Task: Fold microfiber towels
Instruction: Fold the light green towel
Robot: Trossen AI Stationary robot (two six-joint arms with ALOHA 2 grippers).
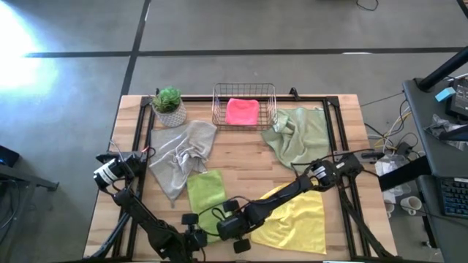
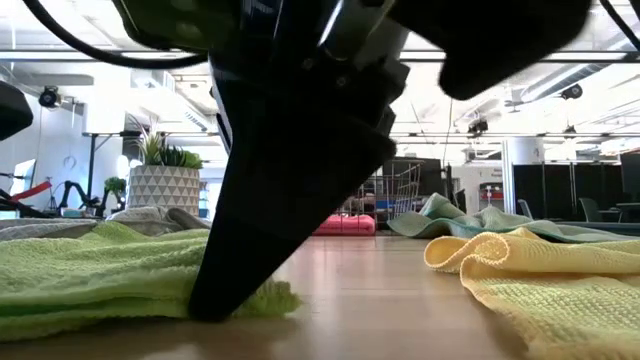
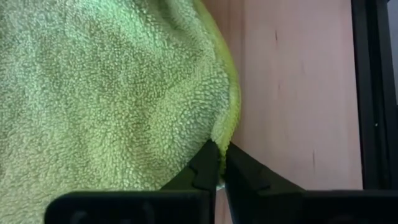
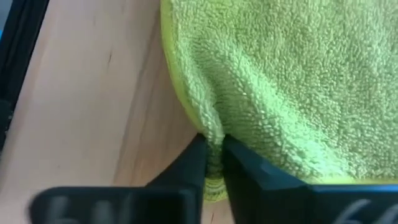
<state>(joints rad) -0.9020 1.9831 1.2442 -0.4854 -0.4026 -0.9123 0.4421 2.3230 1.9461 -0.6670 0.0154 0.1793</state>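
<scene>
Both tools clenched on lime green towel (image 1: 205, 191) near edge: left tool (image 3: 219, 163) on left corner, right tool (image 4: 213, 155) on right corner, counter (image 1: 241, 157) front

Wooden bench (image 1: 241, 157) carried black frame rails along edges. Lying on it: grey towel (image 1: 181, 153) left of middle, lime green towel (image 1: 205, 193) at near edge, yellow towel (image 1: 298, 218) near right, pale sage green towel (image 1: 298, 136) far right. Copper wire basket (image 1: 245, 107) stood at far edge, potted plant (image 1: 169, 107) left of it.
</scene>
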